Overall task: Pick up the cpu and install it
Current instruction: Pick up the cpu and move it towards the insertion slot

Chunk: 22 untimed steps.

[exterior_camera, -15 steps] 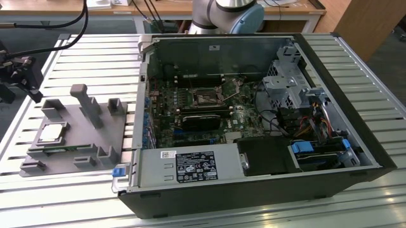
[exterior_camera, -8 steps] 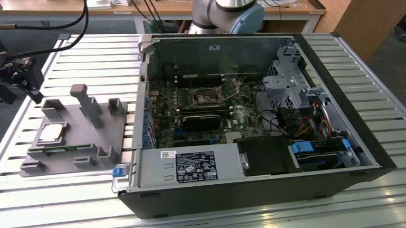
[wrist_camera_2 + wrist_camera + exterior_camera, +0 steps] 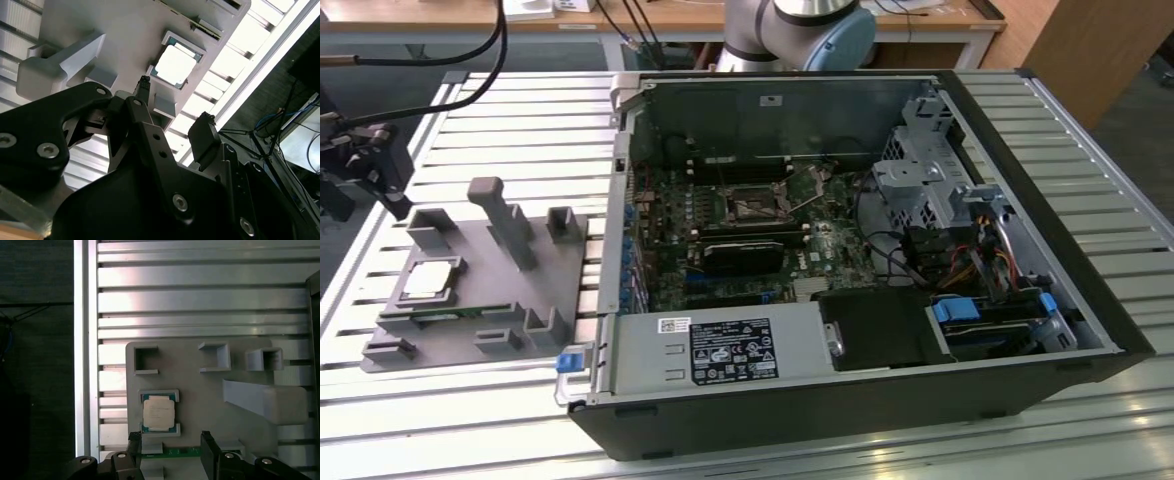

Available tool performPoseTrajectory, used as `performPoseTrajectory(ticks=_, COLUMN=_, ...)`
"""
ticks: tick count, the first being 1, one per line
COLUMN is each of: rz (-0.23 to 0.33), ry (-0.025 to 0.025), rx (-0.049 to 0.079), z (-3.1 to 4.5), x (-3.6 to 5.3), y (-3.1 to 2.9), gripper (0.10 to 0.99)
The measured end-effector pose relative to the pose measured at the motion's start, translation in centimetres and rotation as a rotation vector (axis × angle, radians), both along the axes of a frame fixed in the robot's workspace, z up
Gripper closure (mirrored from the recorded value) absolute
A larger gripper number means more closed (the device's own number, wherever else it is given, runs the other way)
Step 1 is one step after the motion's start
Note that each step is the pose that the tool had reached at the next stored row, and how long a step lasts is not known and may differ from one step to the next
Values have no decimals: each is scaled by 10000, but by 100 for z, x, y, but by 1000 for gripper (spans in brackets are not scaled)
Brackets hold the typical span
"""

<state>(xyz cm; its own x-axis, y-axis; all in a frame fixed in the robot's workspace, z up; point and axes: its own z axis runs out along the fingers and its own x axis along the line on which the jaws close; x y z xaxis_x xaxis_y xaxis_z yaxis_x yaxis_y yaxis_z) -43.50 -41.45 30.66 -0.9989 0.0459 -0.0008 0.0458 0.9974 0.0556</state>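
Our hand (image 3: pixel 170 444) hovers, fingers apart and empty, over the cpu (image 3: pixel 159 412), which lies flat in its pocket on the grey tray (image 3: pixel 200 390).

We judge a crooked pinch the main risk: the cpu is thin and hemmed by low pocket walls, so a finger could land on a wall, tilt it, or let it slip. The hand stands well above it. In the exterior view, the socket (image 3: pixel 754 205) inside the computer case (image 3: pixel 761 425) looks open and empty.

Arm base (image 3: pixel 794 25) cropped; green board (image 3: pixel 172 452) partly behind fingers (image 3: pixel 209 450).
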Motion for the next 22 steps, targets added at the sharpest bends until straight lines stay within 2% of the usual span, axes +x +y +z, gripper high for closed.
performPoseTrajectory(ticks=3, rz=0, ry=9, rx=0, z=-12, x=0, y=0, gripper=498)
performPoseTrajectory(ticks=6, rz=0, ry=40, rx=-1, z=-26, x=0, y=0, gripper=498)
performPoseTrajectory(ticks=22, rz=0, ry=56, rx=0, z=-84, x=0, y=0, gripper=498)
